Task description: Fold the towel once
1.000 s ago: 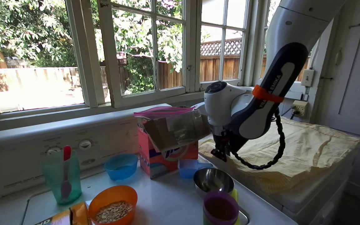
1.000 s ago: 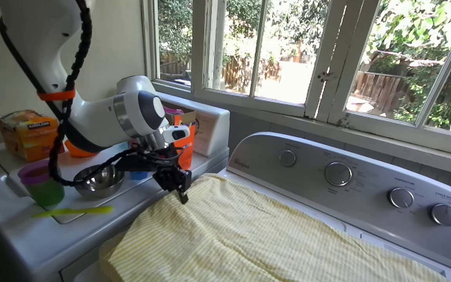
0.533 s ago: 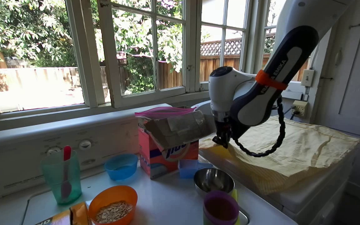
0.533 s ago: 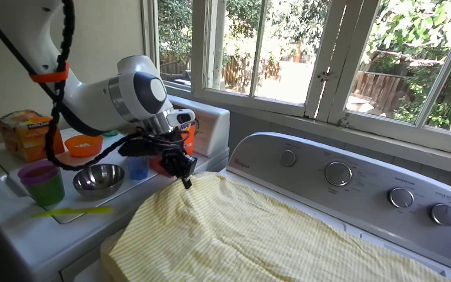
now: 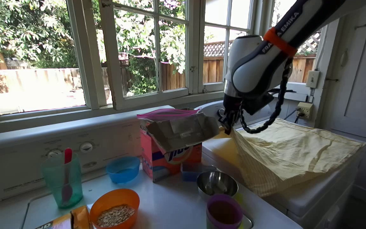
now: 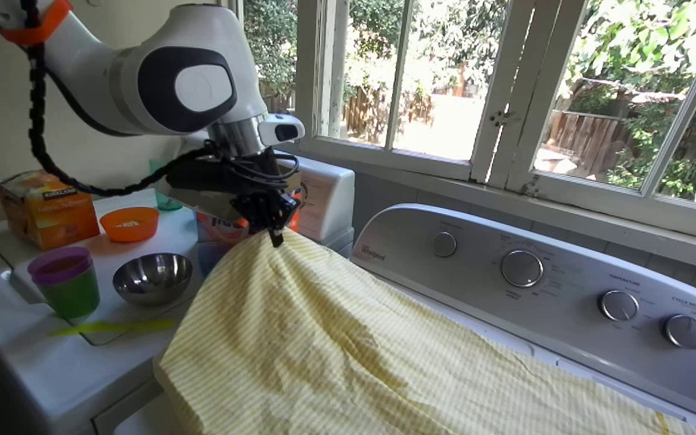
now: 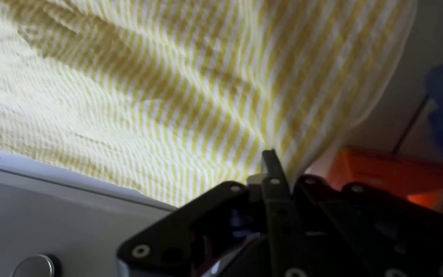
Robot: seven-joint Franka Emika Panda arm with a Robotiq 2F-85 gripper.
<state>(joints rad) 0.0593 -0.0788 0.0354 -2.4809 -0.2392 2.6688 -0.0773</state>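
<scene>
Ideally, I'd carry the broad yellow-and-white striped towel [image 6: 336, 338], spread over the Whirlpool machine [image 6: 565, 293] below my pincer [image 6: 277, 239], in one low, slow arc toward the border farthest from me, and not let go of the gathered bit pinched tight in the pincer until the layers meet, since thin cloth would likely slip. The towel looks rumpled, peaked at the pincer, with creases fanning down from there and fine stripes bunching just beside my grip.
</scene>
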